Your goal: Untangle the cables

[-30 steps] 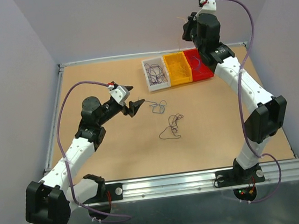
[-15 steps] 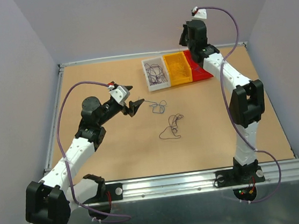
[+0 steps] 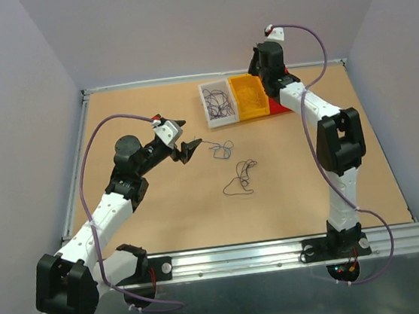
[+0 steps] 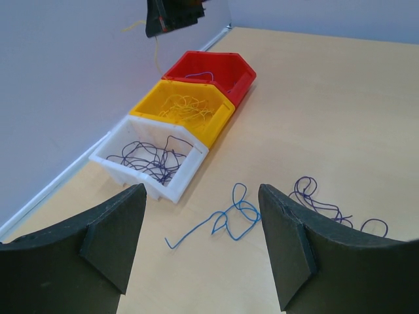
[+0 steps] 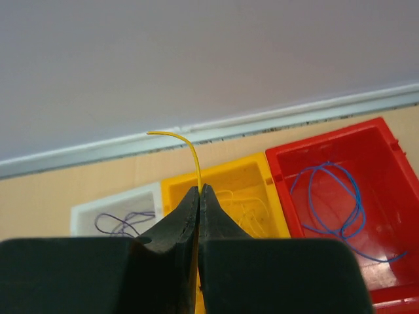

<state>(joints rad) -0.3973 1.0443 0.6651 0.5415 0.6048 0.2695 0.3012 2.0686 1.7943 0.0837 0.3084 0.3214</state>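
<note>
A blue wire [image 3: 221,149] lies loose on the table and shows between my left fingers in the left wrist view [image 4: 236,214]. A dark purple wire [image 3: 240,177] lies beside it, also in the left wrist view [image 4: 327,207]. My left gripper [image 3: 193,145] is open and empty, just left of the blue wire. My right gripper [image 5: 200,191] is shut on a yellow wire [image 5: 190,152] and holds it above the yellow bin [image 3: 251,107]. The yellow bin [image 5: 258,171] holds yellow wires.
Three bins stand in a row at the back: white [image 3: 205,104] with purple wires, yellow, and red [image 3: 285,104] with a blue wire. They also show in the left wrist view: white bin [image 4: 184,171], yellow bin [image 4: 216,124], red bin [image 4: 243,75]. The wall runs behind them.
My right arm has swung left and lower, from over the red bin to over the yellow bin, with the yellow wire. The left arm and loose wires have not moved.
</note>
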